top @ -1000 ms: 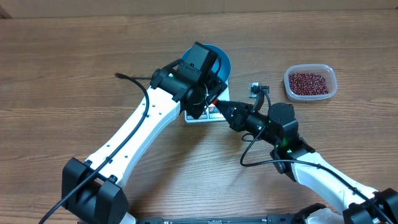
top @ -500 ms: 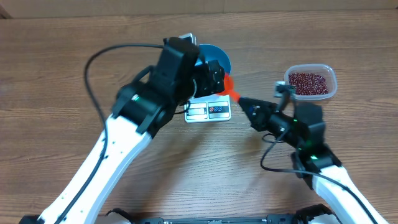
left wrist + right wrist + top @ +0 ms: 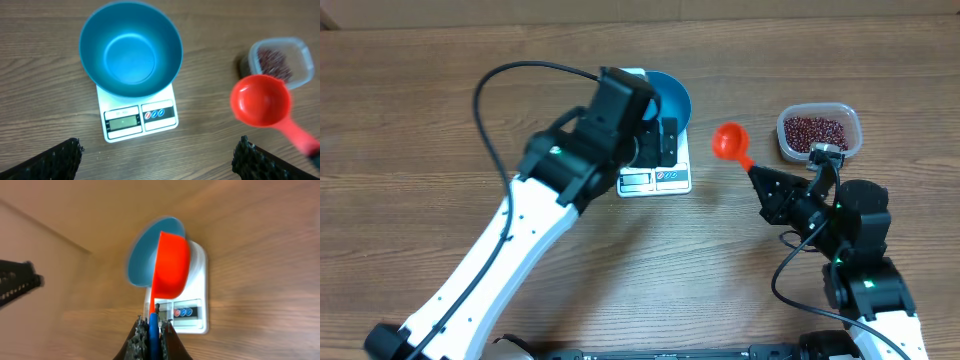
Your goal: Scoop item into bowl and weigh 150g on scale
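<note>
My left pincer is standing wide open above the desk, holding nothing | my right pincer is gripping the handle of the red scoop, empty, between scale and tub | the blue bowl is sitting empty on the white scale | the beans are lying in the clear tub, right of the scale

Overhead, the left arm hid much of the bowl and most of the scale. In the left wrist view the scale's display was too small to read. The tub lay blurred, partly behind the red scoop, whose blurred handle ran off the right edge. The right wrist view was smeared throughout.
</note>
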You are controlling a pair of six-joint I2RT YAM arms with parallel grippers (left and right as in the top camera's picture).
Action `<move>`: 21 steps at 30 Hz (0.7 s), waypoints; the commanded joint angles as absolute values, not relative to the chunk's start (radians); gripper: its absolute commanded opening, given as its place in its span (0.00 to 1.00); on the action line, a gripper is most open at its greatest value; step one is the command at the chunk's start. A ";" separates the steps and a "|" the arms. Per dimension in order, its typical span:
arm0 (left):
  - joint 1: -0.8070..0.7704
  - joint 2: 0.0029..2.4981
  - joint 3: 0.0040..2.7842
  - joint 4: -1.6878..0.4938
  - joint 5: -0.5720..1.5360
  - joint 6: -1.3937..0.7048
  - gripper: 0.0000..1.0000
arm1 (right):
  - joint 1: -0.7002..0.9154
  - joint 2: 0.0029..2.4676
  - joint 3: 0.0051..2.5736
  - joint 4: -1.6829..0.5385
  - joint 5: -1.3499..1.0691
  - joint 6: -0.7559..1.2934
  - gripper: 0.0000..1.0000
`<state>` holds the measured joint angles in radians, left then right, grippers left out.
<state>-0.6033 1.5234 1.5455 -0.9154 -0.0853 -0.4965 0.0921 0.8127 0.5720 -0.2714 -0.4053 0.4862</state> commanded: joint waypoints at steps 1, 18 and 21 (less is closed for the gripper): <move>-0.645 1.565 1.558 -0.915 -0.174 -0.453 1.00 | 0.088 0.798 0.688 -0.366 -0.253 0.374 0.04; -0.701 1.704 1.558 -0.954 -0.225 -0.502 1.00 | 0.088 0.798 0.797 -0.502 -0.123 0.320 0.04; -0.701 1.729 1.558 -0.960 -0.210 -0.502 1.00 | 0.088 0.798 0.797 -0.513 -0.123 0.320 0.04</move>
